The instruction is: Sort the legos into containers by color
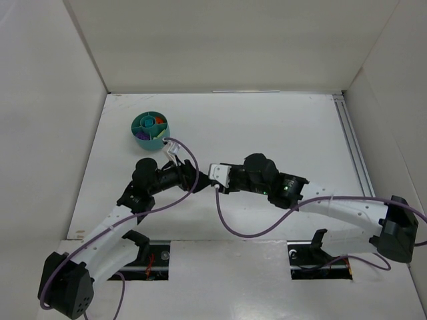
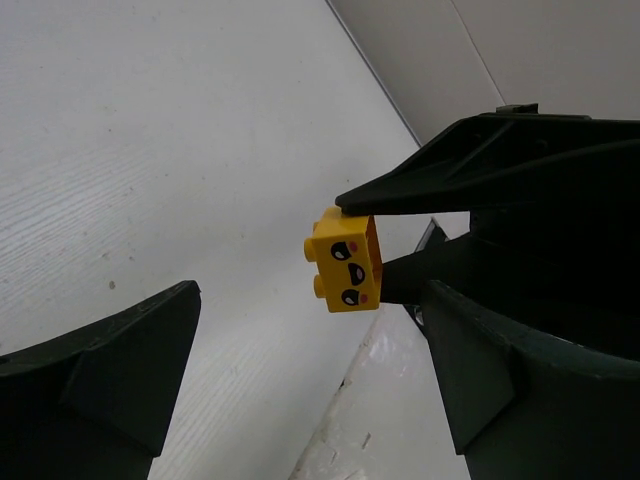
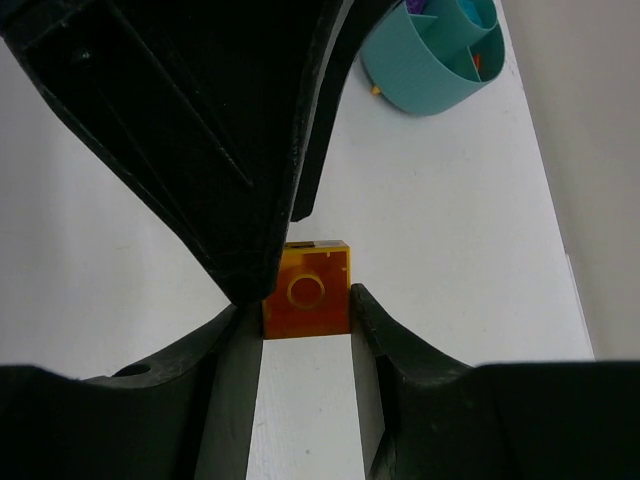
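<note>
Right gripper: clamped on the yellow face-printed brick. Left gripper: stood wide open nearby. Teal bowl lay at the back left.

Top external: high, rear, facing down over table. Wrists: very close, sighting along tool. Shared between wrists: yellow brick at tool tip. Shared right wrist/top: bowl.

Count on my counter: one teal bowl; one yellow brick with a printed face. Arms: two, my left arm and right arm. Purple bits and orange bits in the bowl: number indeterminate.
</note>
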Motion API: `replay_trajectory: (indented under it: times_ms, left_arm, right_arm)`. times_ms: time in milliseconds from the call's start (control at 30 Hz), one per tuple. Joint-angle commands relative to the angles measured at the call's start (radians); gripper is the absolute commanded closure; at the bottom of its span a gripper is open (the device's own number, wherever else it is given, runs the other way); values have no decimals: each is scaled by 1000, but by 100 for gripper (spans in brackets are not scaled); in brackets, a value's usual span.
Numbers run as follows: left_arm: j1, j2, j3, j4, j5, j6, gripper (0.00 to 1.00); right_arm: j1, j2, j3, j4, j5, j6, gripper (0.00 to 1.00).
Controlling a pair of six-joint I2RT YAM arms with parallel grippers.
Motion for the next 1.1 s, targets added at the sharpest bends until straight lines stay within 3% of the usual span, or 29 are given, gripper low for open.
replay_trajectory:
  times_ms: [0, 367, 567, 700, 767, 967, 1067]
  left_arm:
    - [-11, 1, 26, 67, 25, 19, 11]
    - [-51, 41, 37, 98, 16, -33, 35]
    - [-69, 41, 37, 144, 5, -67, 56]
    - [-89, 50, 48, 154, 25, -67, 61]
    - [-98, 50, 48, 154, 25, -67, 69]
    - [-98, 41, 57, 154, 34, -67, 86]
    - [-98, 31, 57, 154, 20, -67, 91]
  right_arm:
    - [8, 3, 45, 61, -7, -17, 74]
    - [8, 14, 45, 103, -44, -17, 73]
    - [8, 14, 25, 140, -62, -8, 73]
    - [8, -17, 5, 199, -71, -8, 73]
    - [8, -31, -4, 210, -71, -8, 73]
    - [8, -58, -26, 210, 36, 24, 72]
    - [8, -58, -35, 210, 79, 37, 63]
